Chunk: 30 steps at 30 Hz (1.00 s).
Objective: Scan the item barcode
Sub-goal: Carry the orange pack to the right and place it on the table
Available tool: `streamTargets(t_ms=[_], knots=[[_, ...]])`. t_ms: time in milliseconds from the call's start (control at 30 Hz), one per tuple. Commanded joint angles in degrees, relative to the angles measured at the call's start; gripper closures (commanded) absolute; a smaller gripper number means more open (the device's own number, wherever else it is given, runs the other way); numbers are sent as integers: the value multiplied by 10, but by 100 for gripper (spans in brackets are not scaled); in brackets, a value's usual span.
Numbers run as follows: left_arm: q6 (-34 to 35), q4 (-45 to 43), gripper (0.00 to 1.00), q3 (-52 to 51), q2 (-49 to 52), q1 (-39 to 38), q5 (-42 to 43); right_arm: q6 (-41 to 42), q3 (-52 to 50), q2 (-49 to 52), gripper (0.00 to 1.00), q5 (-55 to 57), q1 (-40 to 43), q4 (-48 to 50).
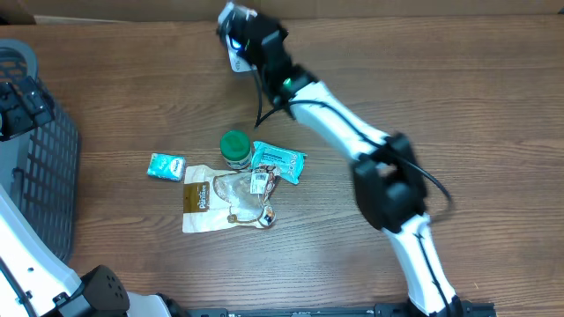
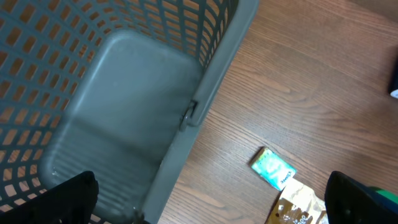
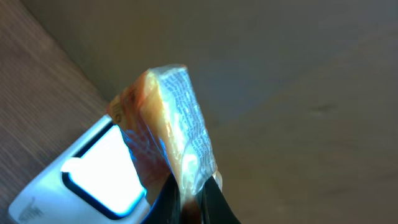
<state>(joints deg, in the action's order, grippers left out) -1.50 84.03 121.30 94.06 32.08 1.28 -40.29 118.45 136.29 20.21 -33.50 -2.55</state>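
Observation:
My right gripper (image 3: 194,186) is shut on the item (image 3: 180,124), a small orange snack in clear printed wrap. It holds the item upright right beside the white barcode scanner (image 3: 93,180), whose window glows bright blue-white. In the overhead view this gripper (image 1: 244,37) is at the table's far edge, over the scanner (image 1: 239,61). My left gripper (image 2: 211,211) is open and empty, hanging over the rim of the grey basket (image 2: 211,93); only its dark fingertips (image 2: 68,199) show at the bottom corners.
Mid-table lie a green-lidded jar (image 1: 234,148), a teal packet (image 1: 166,166), a blue-teal packet (image 1: 280,161), a gold-brown pouch (image 1: 199,198) and a clear bag (image 1: 248,198). The basket (image 1: 44,176) stands at the left edge. A cardboard wall runs along the back.

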Motion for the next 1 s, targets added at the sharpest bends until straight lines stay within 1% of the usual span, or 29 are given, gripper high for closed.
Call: streamTargets(t_ms=[0, 67, 133, 200, 300, 333, 400, 467, 533, 633, 967], knots=[[-7, -1, 0, 7, 3, 0, -2, 107, 14, -194, 96, 2, 26, -84], [-7, -1, 1, 7, 3, 0, -2, 195, 14, -257, 96, 2, 42, -181], [-7, -1, 0, 7, 3, 0, -2, 320, 14, -320, 96, 2, 63, -296], [-7, -1, 0, 7, 3, 0, -2, 423, 14, -369, 96, -21, 87, -407], [-7, -1, 1, 7, 3, 0, -2, 538, 14, -421, 96, -68, 133, -565], [-7, -1, 1, 7, 3, 0, -2, 603, 14, -435, 96, -89, 170, -660], [-7, -1, 1, 7, 3, 0, -2, 638, 14, -436, 96, -111, 207, -743], [-7, -1, 0, 7, 3, 0, -2, 645, 3, -429, 96, -130, 238, -793], [-7, -1, 1, 7, 3, 0, -2, 645, -19, -423, 96, -144, 263, -817], [-7, -1, 1, 7, 3, 0, -2, 645, -76, -422, 96, -165, 295, -813], [-7, -1, 0, 7, 3, 0, -2, 645, -292, -422, 96, -252, 375, -704]])
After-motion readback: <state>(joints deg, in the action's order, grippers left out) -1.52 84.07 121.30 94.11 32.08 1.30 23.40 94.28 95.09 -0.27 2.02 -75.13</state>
